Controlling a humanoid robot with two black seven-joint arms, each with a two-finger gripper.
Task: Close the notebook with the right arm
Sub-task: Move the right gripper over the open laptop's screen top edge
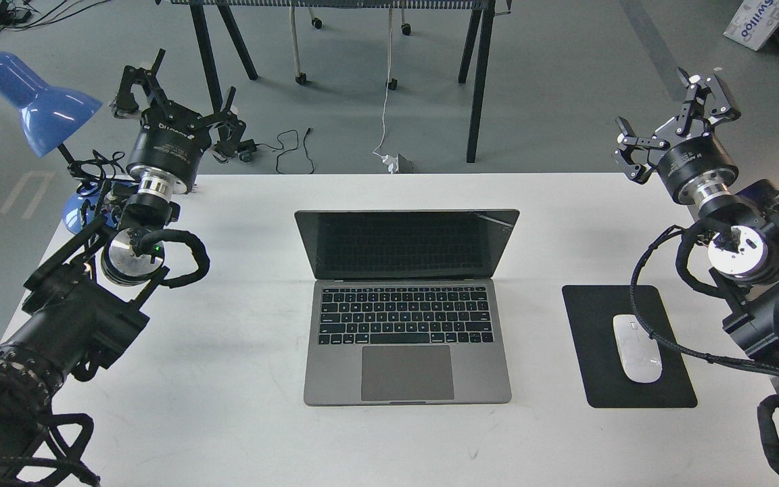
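The notebook (406,308) lies open in the middle of the white table (241,379), a grey laptop with a black keyboard, large trackpad and dark screen standing upright at its far edge. My right arm (734,243) comes in from the right edge. Its right gripper (673,118) is raised above the table's far right corner, fingers spread open and empty, well to the right of the screen. My left gripper (176,101) hangs open and empty over the far left corner, far from the notebook.
A black mouse pad (633,352) with a white mouse (636,348) lies right of the notebook, under my right arm's cable. A blue desk lamp (38,101) stands at the far left corner. Beyond the table are black trestle legs (477,88) and floor cables.
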